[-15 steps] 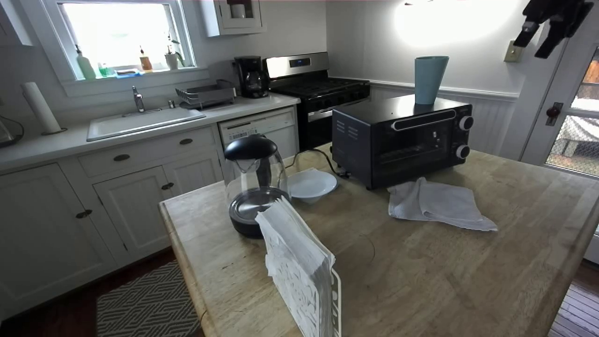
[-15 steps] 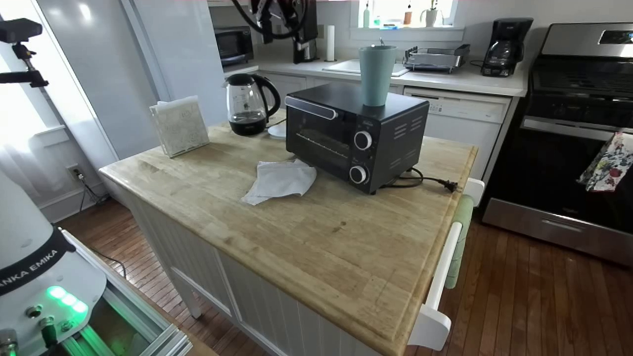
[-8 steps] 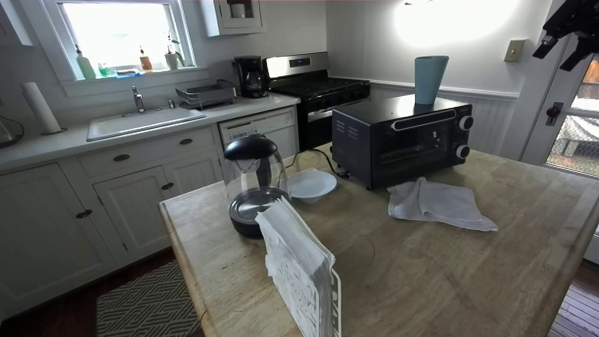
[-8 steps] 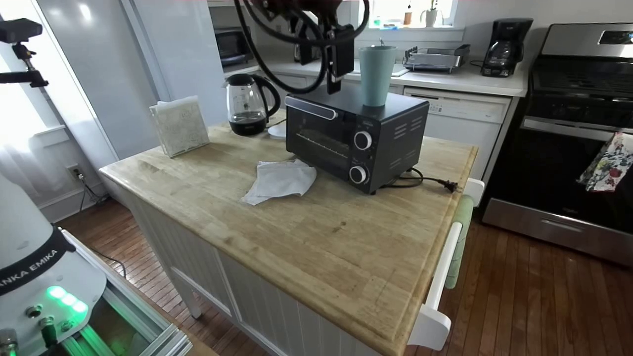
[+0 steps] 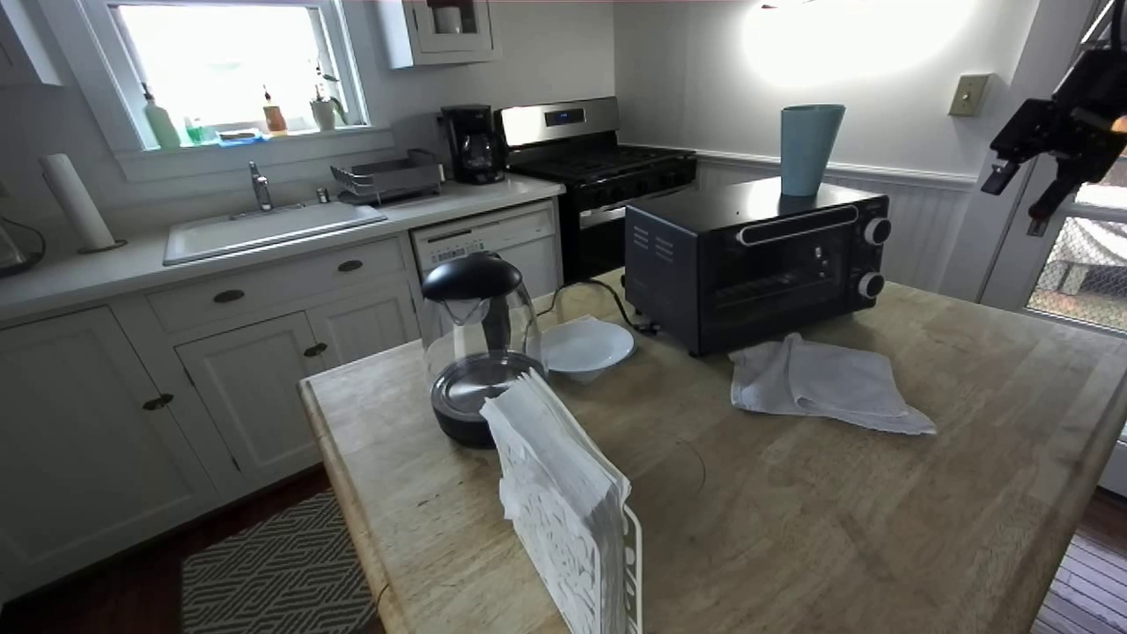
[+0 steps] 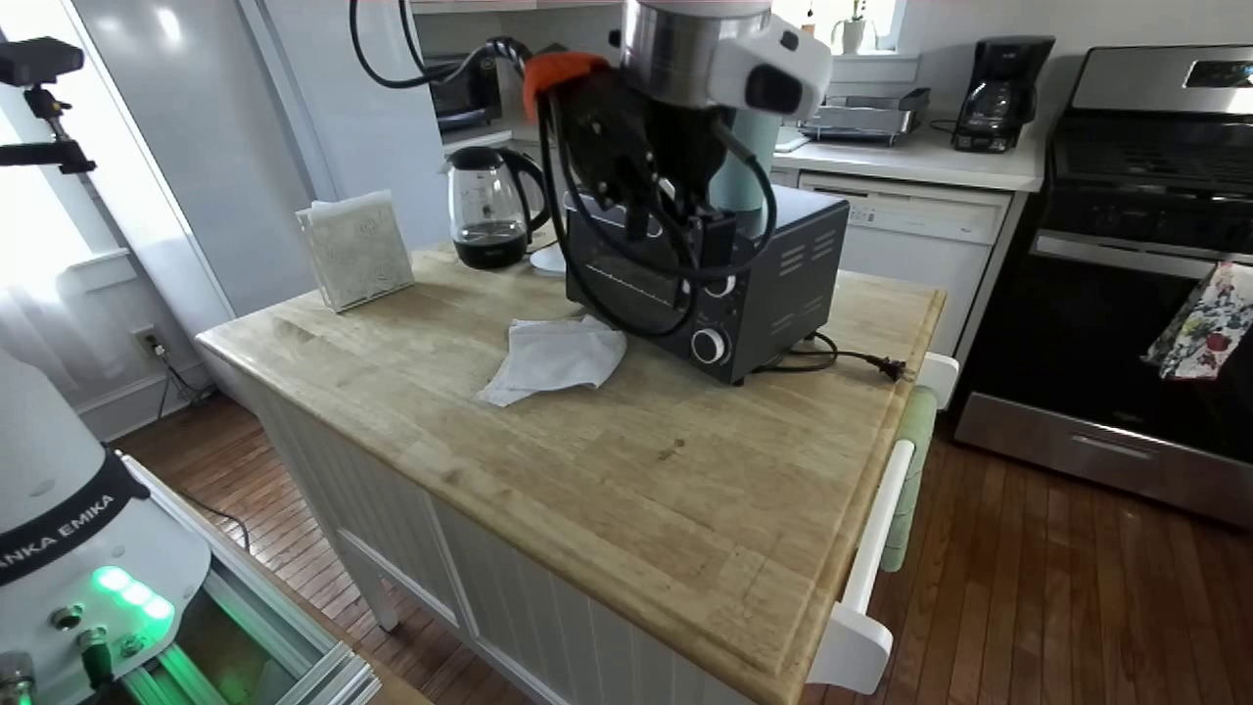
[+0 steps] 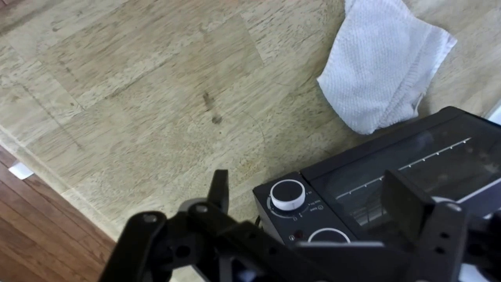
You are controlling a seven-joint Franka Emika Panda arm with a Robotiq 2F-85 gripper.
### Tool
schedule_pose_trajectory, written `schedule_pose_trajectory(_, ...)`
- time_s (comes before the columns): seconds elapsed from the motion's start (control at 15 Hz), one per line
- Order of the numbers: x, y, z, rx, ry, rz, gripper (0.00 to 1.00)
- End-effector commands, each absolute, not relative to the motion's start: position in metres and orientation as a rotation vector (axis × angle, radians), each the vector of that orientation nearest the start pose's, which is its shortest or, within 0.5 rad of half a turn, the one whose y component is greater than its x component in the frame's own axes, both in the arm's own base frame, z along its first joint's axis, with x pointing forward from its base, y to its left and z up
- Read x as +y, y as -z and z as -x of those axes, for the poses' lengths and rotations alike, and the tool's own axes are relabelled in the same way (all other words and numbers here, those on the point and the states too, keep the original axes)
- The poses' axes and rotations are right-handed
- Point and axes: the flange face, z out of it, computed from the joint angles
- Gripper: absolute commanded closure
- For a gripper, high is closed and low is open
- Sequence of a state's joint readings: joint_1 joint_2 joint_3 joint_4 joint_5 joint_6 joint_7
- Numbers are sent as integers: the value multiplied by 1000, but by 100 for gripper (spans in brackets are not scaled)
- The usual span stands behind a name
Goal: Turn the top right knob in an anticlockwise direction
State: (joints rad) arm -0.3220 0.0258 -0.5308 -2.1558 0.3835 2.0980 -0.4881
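Note:
The black toaster oven (image 5: 669, 282) stands on the wooden island. Its upper right knob (image 5: 877, 231), with a white rim, is partly covered by my arm in an exterior view (image 6: 722, 287). In the wrist view the upper knob (image 7: 329, 235) shows only its rim edge above the gripper's body. The lower knob (image 7: 287, 194) is fully in view there, closer to the table. My gripper (image 5: 1017, 202) is open and empty, in the air in front of the oven's knob side and apart from it. In the wrist view its fingers (image 7: 307, 180) stand wide apart.
A light blue cup (image 5: 810, 150) stands on top of the oven. A white cloth (image 5: 828, 387) lies before the oven. A glass kettle (image 5: 484, 352), a white plate (image 5: 588, 345) and a napkin holder (image 5: 572, 519) stand on the island. A power cord (image 6: 832, 357) lies beside the oven.
My gripper has come down from high up to about the oven's upper height. In an exterior view the arm has moved down and right, now covering part of the oven front and cup.

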Motion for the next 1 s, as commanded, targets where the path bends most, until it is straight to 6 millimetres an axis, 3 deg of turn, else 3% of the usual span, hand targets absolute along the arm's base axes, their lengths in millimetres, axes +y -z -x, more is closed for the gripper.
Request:
schedule_pose_trajectory(0.0, -390, -374, -369, 765, 144, 2720, 0)
schedule_pose_trajectory(0.2, -393, -356, -378, 712, 78, 2711, 0)
schedule_pose_trajectory(0.53, -396, -358, -381, 707, 75, 2711, 0)
schedule_pose_trajectory(0.67, -402, -349, -392, 610, 137, 2651, 0)
schedule_pose_trajectory(0.93, -411, -353, -402, 496, 264, 2600, 0)
